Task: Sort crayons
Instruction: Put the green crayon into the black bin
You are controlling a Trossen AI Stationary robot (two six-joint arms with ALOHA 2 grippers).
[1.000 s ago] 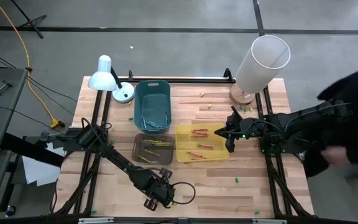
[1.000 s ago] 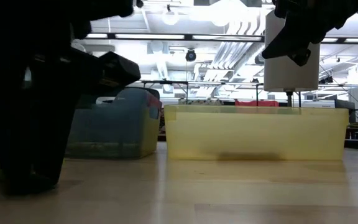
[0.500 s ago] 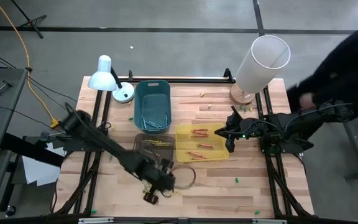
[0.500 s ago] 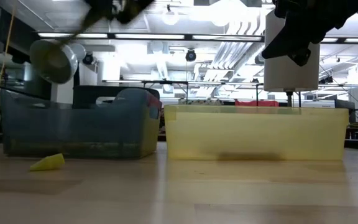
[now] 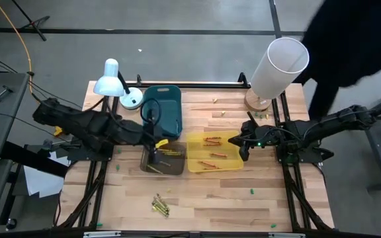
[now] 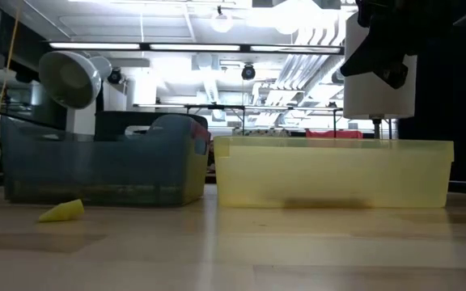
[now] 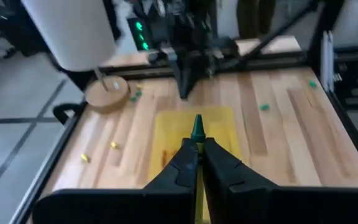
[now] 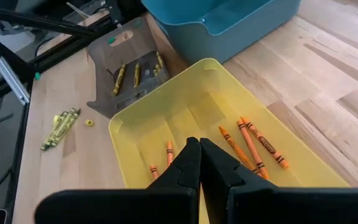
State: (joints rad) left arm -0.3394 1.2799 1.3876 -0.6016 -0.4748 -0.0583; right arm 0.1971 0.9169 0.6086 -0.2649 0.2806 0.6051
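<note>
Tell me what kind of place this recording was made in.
Most likely a robotics lab or workshop. The wooden table sits in a black metal frame with cables trailing over a bare concrete floor, and the low view shows an open ceiling of strip lights and exposed ducts above cluttered workbenches.

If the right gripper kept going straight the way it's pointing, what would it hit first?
Most likely the floor of the yellow bin: the shut right gripper points down into it, between the orange crayons.
</note>
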